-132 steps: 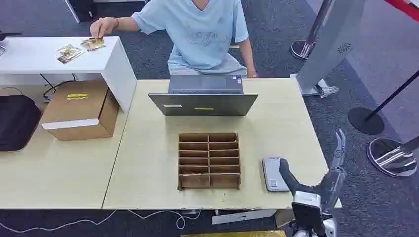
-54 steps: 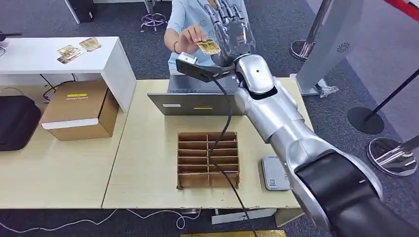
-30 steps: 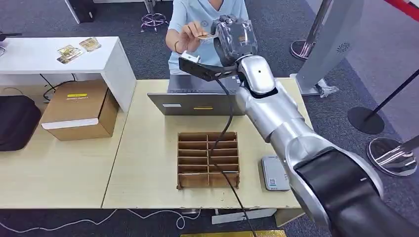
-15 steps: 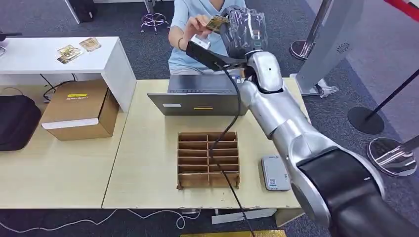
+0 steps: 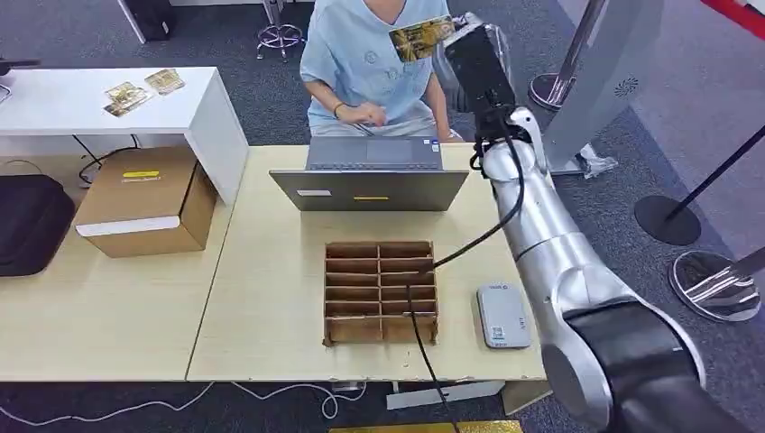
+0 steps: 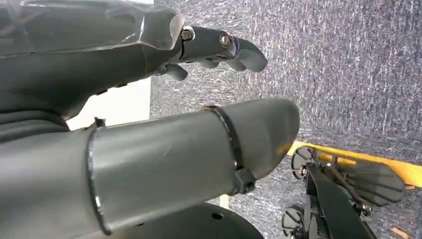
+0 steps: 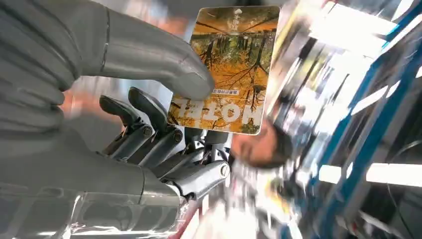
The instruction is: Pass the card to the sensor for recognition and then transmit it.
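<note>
Right hand (image 5: 471, 56) raised high beyond laptop (image 5: 372, 176), pinching hotel key card (image 7: 228, 69) between thumb and fingers; card sticks out past fingertips. Card reader (image 5: 502, 314) on table well below hand. Left hand (image 6: 149, 114) holding nothing, fingers apart.

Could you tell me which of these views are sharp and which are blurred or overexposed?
Head view: evenly lit and sharp across the pale wooden table and brown cardboard divider tray. Right wrist view: the orange printed card and right hand are crisp, the background smeared with blown-out white lights. Left wrist view: the left hand is sharp up close, the grey carpet sharp too.
</note>
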